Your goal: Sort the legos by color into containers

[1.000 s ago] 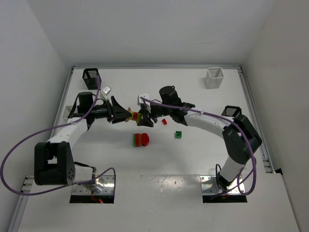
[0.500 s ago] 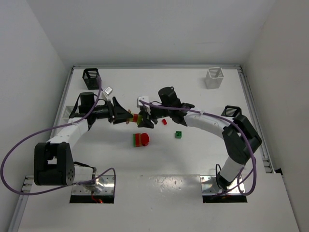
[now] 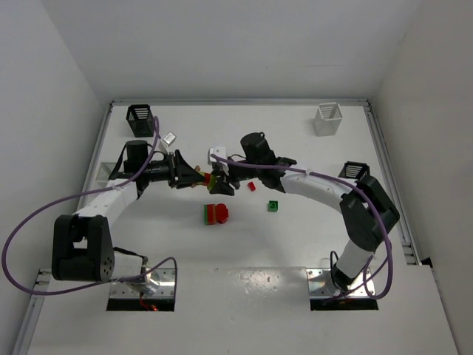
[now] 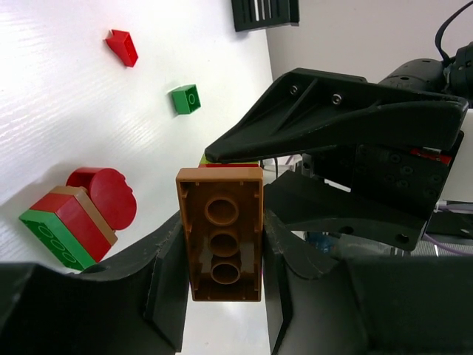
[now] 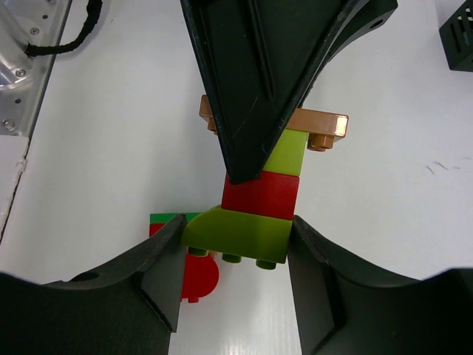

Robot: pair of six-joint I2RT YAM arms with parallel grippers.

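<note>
Lego stack (image 5: 260,194) of yellow-green and red bricks hangs between both arms, at 12 o'clock of the loose red-green cluster (image 3: 215,214), right gripper (image 5: 236,248) clamping its yellow-green base, left gripper (image 4: 222,255) just now closed onto the end brown plate (image 4: 219,240), so the right gripper letting go looks next.

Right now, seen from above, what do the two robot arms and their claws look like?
Both the left arm and right arm have white tube-like links between chunky black joints and stand on bare metal plates. A purple cable loops along each. The left gripper and right gripper are matte black, with two broad wedge-shaped fingers each.
</note>
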